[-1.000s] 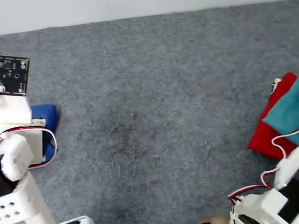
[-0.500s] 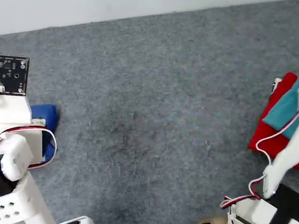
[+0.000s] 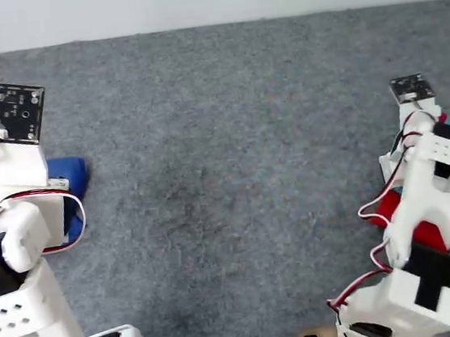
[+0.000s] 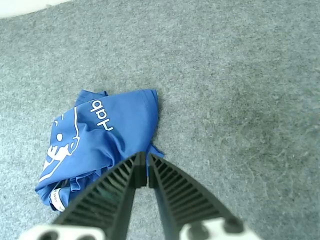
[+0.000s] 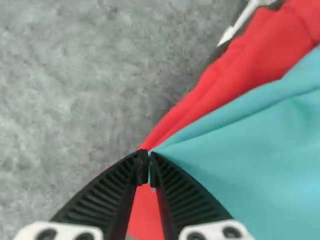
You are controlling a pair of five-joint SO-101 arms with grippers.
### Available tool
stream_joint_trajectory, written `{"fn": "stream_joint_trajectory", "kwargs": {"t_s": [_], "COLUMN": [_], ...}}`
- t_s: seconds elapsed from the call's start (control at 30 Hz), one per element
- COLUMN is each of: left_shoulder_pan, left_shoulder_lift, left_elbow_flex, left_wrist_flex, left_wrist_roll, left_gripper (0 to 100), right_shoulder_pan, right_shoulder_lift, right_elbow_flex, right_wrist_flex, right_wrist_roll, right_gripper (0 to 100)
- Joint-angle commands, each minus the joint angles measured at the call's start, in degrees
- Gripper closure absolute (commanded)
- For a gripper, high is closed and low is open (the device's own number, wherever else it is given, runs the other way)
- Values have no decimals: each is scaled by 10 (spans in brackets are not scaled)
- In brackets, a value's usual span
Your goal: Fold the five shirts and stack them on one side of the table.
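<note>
Where the left arm (image 3: 18,241) stands over the left side of the tabletop (image 3: 229,135), the listing begins, nearest items first.

1. left pincer (image 4: 147,160): black ribbed jaws pressed together with a hairline slit between them and nothing seen clamped. The tips sit over the near hem of item 2. Whether they touch the cloth cannot be told.

2. blue shirt (image 4: 105,135): crumpled, with white print, lying on the grey felt. It is directly under the left pincer and extends just ahead of it and off to one side. From the high view, one corner shows from beneath the left arm, at the tabletop's left edge.

3. right pincer (image 5: 144,161): black ribbed jaws together, a corner of item 5 pinched between their tips. The tips sit just where the edges of items 4 and 5 meet the felt.

4. red shirt (image 5: 250,60): smooth cloth lying under item 5, with a red border showing on the side toward the middle of the tabletop.

5. teal shirt (image 5: 250,150): resting on top of the red shirt. The pile sits at the tabletop's right edge, largely covered by the right arm (image 3: 434,218) from the high view.

6. white strip (image 5: 240,20): touching the far side of the red shirt. What it is cannot be told.

7. Grey felt runs between the blue shirt and the red-and-teal pile, which lie well apart at opposite sides.

8. wall (image 3: 206,0): a pale band beyond the far edge.
</note>
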Motion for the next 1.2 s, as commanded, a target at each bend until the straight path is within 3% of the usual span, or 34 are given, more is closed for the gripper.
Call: {"fn": "stream_joint_trajectory", "kwargs": {"t_s": [0.0, 0.17, 0.4, 0.7, 0.9, 1.03, 1.17], "left_shoulder_pan": [-4, -4, -4, -1, -3, -3, -3], "left_shoulder_lift": [-6, -6, -6, -6, -6, -6, -6], "left_elbow_flex": [-1, -1, -1, 0, 0, 0, 0], "left_wrist_flex": [7, 7, 7, 7, 7, 7, 7], "left_wrist_roll": [-2, -2, -2, -2, -2, -2, -2], "left_gripper": [987, 987, 987, 987, 987, 987, 987], "right_shoulder_pan": [7, 57, 86, 7, -7, 41, 96], "right_shoulder_lift": [-75, -133, -44, 116, 54, -37, -65], "right_elbow_flex": [-30, -62, -24, -25, -21, -20, -18], "right_wrist_flex": [26, -76, -298, -460, -404, -313, -288], "right_wrist_roll": [6, 6, 7, 4, 4, 4, 5], "right_gripper": [988, 983, 983, 987, 987, 987, 986]}}
